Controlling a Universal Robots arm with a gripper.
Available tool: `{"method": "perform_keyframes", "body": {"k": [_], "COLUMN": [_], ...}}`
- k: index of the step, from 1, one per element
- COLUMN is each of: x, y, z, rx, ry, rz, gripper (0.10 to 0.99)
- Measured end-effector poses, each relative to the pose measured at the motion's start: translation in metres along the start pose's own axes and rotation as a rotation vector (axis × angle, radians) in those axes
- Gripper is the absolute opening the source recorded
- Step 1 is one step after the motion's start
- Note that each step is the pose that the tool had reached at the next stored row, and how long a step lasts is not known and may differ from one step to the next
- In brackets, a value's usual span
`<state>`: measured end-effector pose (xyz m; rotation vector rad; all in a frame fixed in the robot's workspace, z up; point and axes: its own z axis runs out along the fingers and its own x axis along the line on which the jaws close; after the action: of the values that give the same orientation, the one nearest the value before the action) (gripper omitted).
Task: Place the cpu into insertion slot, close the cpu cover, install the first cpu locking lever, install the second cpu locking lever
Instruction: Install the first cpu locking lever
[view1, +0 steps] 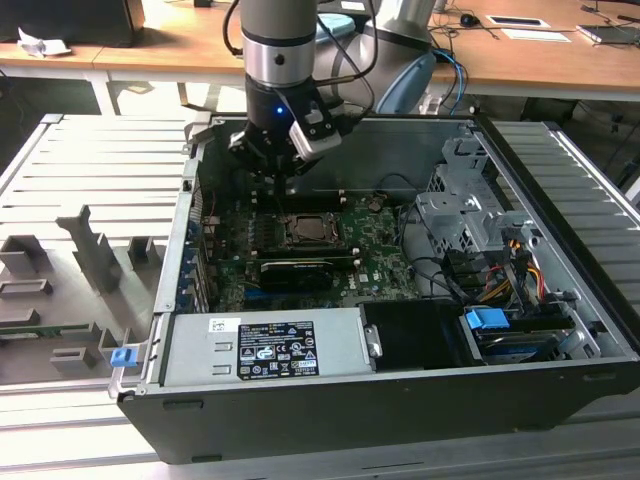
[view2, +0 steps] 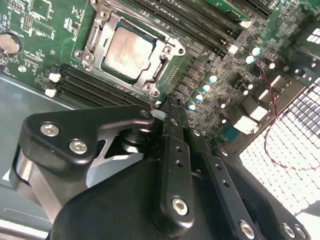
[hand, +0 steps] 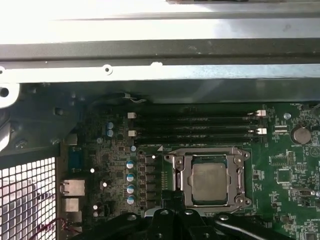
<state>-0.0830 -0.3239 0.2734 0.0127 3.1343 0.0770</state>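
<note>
Just beside one corner of the socket, the end effector (view2: 167, 107) hangs low over the motherboard (view2: 45, 30), its dark fingers (view2: 172, 150) drawn together into a clenched pair with nothing between them. The tips sit at the edge of the cpu cover (view2: 165, 50), close to where a thin wire-like lever seems to run, though whether they touch it cannot be told.

Inside the insertion slot (hand: 210, 182) lies the cpu (hand: 209, 181), its pale metal top flat and square in the recess, showing through the window of the cover frame. That frame appears folded down around the chip in both wrist views. So, by my reading, seating the chip is done and closing the cover is done or nearly so. The locking levers look like the part now in hand; whether either is latched cannot be judged.

Farther out, the exterior view shows the arm (view1: 280, 60) reaching down into the open computer case (view1: 560, 300), with the power supply (view1: 270, 345) along the near side and the grey slatted bench (view1: 90, 170) around it.
</note>
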Motion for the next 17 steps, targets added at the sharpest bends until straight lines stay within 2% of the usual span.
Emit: {"method": "perform_keyframes", "body": {"k": [17], "x": [0.015], "y": [-0.0002], "z": [0.0008], "rx": [0.0], "ry": [-0.0007], "rz": [-0.004], "gripper": [0.106]}}
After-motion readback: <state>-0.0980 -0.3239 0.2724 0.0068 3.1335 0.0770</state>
